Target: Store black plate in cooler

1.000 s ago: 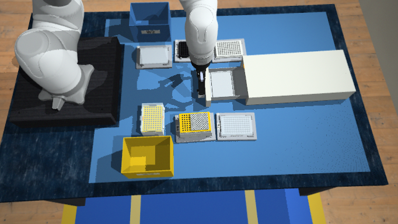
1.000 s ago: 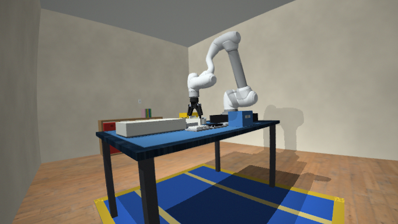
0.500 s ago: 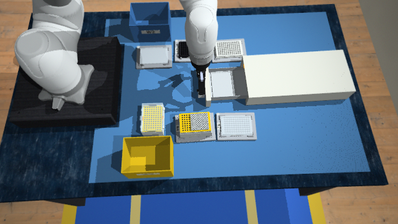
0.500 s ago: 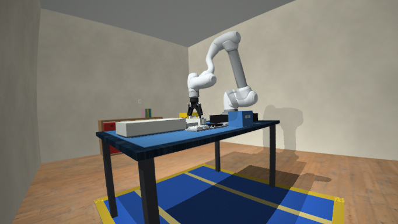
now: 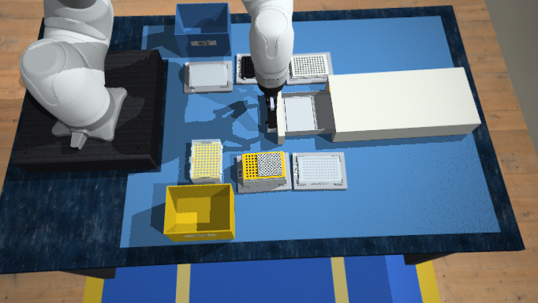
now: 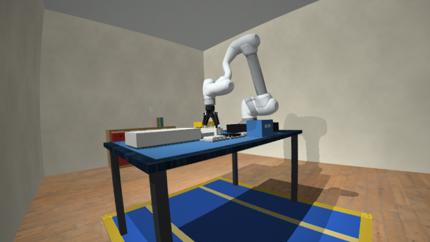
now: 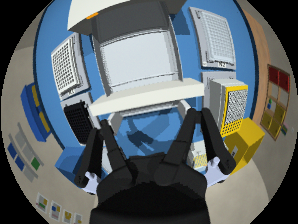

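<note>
The black plate [image 5: 248, 67] sits in its nest at the back of the mat, partly hidden by my arm; it also shows in the wrist view [image 7: 75, 121]. The white cooler CD [image 5: 402, 103] lies at the right with its drawer [image 5: 301, 114] pulled partly out toward my base. A pale rectangle fills the drawer's visible place. A small amber lamp [image 5: 328, 89] shows at the housing's corner. My gripper [image 5: 271, 116] points down at the drawer's white front [image 7: 147, 99] and is shut on its bar handle [image 7: 149, 112], fingers wide apart.
A blue bin [image 5: 203, 29] stands at the back, a yellow bin [image 5: 199, 213] at the front. White plates lie in nests [image 5: 208, 76], [image 5: 309, 65], [image 5: 319, 170]. A yellow tip box [image 5: 263, 166] and a yellow rack [image 5: 206, 159] stand in front of the drawer.
</note>
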Motion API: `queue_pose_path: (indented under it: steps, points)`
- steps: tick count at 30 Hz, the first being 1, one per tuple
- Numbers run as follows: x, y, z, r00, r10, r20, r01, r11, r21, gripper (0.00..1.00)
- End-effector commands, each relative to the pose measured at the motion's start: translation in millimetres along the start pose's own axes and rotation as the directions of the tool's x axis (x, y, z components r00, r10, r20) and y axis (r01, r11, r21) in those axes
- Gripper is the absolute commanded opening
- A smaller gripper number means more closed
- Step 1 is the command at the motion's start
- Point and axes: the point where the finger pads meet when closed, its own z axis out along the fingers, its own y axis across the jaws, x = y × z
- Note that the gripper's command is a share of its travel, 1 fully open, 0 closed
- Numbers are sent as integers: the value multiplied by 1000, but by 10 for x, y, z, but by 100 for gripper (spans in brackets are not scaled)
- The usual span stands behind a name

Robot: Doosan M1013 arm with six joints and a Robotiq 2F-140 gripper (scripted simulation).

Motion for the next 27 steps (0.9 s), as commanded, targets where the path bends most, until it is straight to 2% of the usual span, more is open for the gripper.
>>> queue_pose_path:
  steps: [1, 27]
  points:
    - [-24, -1, 0, 1000, 0, 0, 0, 1000, 0, 0]
    - [-145, -1, 0, 1000, 0, 0, 0, 1000, 0, 0]
